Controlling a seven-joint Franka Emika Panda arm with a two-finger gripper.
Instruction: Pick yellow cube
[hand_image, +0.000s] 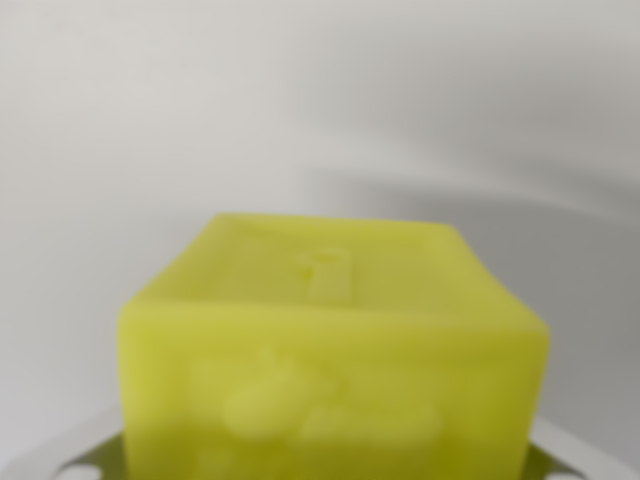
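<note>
The yellow cube (335, 365) fills the wrist view's lower middle, blurred and close, one flat side squarely facing the camera, no long axis evident; whether the claw grips it, I cannot tell

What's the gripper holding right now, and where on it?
Cannot be told. The yellow cube fills the wrist view close up, but only parts of the fingers show, at the bottom corners.
</note>
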